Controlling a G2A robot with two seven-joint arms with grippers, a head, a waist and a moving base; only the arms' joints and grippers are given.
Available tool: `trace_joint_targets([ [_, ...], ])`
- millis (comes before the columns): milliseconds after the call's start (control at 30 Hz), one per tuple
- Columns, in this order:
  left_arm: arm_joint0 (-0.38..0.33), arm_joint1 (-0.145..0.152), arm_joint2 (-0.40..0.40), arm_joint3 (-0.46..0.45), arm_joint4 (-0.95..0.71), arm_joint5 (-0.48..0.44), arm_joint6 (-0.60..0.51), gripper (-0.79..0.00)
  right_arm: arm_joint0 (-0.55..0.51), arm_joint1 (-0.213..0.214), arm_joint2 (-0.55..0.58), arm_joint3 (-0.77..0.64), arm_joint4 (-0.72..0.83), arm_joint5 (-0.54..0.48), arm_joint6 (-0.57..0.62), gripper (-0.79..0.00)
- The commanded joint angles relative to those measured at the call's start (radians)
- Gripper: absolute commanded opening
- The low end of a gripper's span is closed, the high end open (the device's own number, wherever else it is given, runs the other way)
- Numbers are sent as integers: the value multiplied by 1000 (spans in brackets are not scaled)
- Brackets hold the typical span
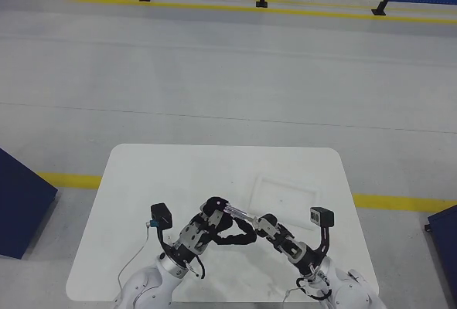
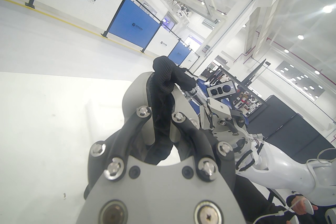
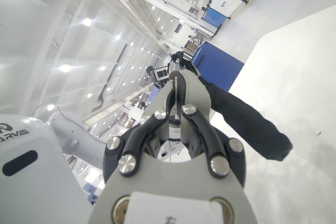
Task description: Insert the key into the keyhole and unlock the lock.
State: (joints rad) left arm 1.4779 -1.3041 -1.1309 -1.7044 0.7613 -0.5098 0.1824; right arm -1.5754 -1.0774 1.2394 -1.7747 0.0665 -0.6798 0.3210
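We note white, rounded arm shells (image 2: 278, 167) and a black camera block (image 1: 161, 214) on each wrist. The left pincer (image 2: 172, 72) holds a black mesh-sleeved cable (image 2: 162, 93); the right pincer (image 3: 176, 78) shows bare grey fingers (image 3: 195, 88), black links (image 3: 139, 133), silver screws (image 3: 161, 114).

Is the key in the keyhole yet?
Cannot tell: the key, held by the right gripper, touches the lock at its end face; depth inside is hidden.

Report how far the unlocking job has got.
Done: the left gripper is shut on the lock by its black cable, the right gripper on the key, both over the table. In hand: the key's tip meets the lock's metal cylinder; depth unclear. Left: seating it fully and turning.
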Motion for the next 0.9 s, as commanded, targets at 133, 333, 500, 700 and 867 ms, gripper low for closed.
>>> trace_joint_targets([
  [133,0,0,0,0,0,0,0,-785,14,-5,-15,-11,-13,12,3,-785],
  [333,0,0,0,0,0,0,0,-785,15,-9,-24,-16,8,44,11,-785],
  [500,0,0,0,0,0,0,0,-785,10,-8,-17,-23,73,94,48,-785],
  [700,0,0,0,0,0,0,0,-785,6,-5,-8,-31,217,185,131,-785],
  [867,0,0,0,0,0,0,0,-785,10,-2,8,-35,356,270,222,-785],
])
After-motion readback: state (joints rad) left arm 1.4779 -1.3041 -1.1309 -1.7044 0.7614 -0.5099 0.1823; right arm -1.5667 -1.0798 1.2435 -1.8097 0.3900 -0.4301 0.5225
